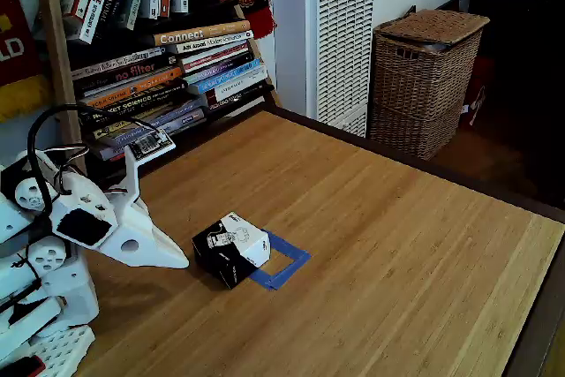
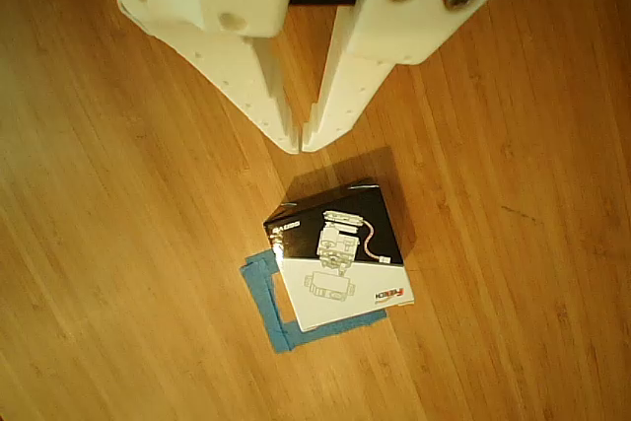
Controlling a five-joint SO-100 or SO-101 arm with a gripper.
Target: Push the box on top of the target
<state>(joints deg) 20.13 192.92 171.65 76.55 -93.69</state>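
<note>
The worktop [image 1: 380, 218] is a light wooden surface with fine straight grain and a dark edge along its far and right sides in the fixed view. On it lies the target [image 1: 284, 260], a square outline of blue tape stuck flat to the wood. The box [image 1: 231, 249], black-sided with a white printed top, rests on the worktop and covers part of the target; in the other view the box [image 2: 338, 253] overlaps the tape [image 2: 268, 295], whose left and lower strips show beyond it. The robot's white base [image 1: 48, 324] stands at the worktop's left edge.

home | stacked books [image 1: 168, 68] | wicker basket [image 1: 424, 81] | wooden table [image 1: 380, 245]
</note>
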